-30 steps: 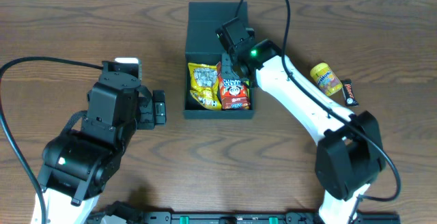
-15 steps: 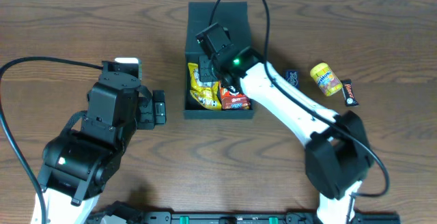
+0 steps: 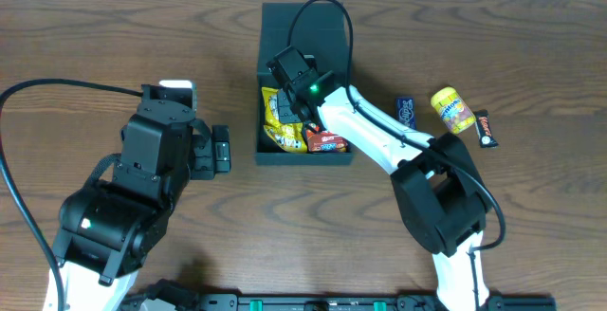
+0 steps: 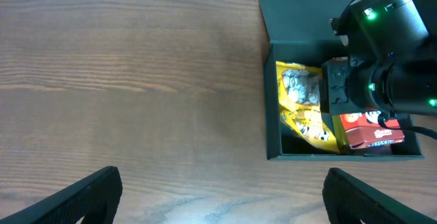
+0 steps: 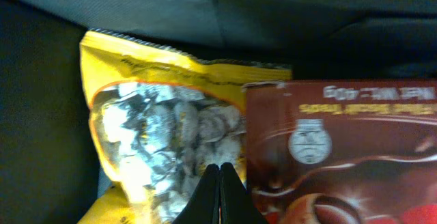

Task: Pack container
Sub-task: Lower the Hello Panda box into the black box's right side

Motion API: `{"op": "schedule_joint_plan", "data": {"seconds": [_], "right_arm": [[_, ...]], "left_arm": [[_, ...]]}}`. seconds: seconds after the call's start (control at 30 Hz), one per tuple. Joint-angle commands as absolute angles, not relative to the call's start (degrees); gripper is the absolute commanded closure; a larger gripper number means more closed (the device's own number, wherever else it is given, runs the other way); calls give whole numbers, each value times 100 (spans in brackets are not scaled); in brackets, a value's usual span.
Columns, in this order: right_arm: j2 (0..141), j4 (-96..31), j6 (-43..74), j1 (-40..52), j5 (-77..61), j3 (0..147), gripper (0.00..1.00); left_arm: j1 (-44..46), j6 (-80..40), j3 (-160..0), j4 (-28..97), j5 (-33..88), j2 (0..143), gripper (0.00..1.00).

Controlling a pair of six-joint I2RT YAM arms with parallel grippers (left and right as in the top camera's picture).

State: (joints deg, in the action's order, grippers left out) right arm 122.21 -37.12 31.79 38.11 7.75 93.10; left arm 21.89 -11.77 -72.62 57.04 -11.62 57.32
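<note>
Reaching tool: right gripper (image 5: 220, 191), fingertips pressed together above the yellow bag (image 5: 157, 128).
Right wrist view alone: red carton (image 5: 341, 149) touching that bag.
Left gripper (image 4: 222, 186): fingers spread wide, left of the container (image 4: 273, 101), apart.
Container: far-centre on the table (image 3: 114, 27), flap open, bag and carton inside.

The white right arm (image 3: 368, 126) covers the middle of the matte black cardboard container (image 3: 285, 27), hiding parts of the yellow crinkly snack bag (image 3: 275, 112) and red snack carton (image 3: 327, 143). Print on the small blue wrapper (image 3: 406, 112) a little right of the container on the wooden counter (image 3: 114, 27) is too small to read.
</note>
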Motion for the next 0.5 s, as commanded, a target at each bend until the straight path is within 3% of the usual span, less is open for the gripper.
{"op": "schedule_joint_plan", "data": {"seconds": [0.0, 0.47], "right_arm": [[12228, -3811, 3148, 3745, 1103, 9400, 99], [12228, -4219, 3380, 3677, 1372, 9402, 98]], "left_arm": [[2176, -1114, -7376, 5721, -1243, 5732, 5], [2176, -1114, -7376, 5721, -1243, 5732, 5]]}}
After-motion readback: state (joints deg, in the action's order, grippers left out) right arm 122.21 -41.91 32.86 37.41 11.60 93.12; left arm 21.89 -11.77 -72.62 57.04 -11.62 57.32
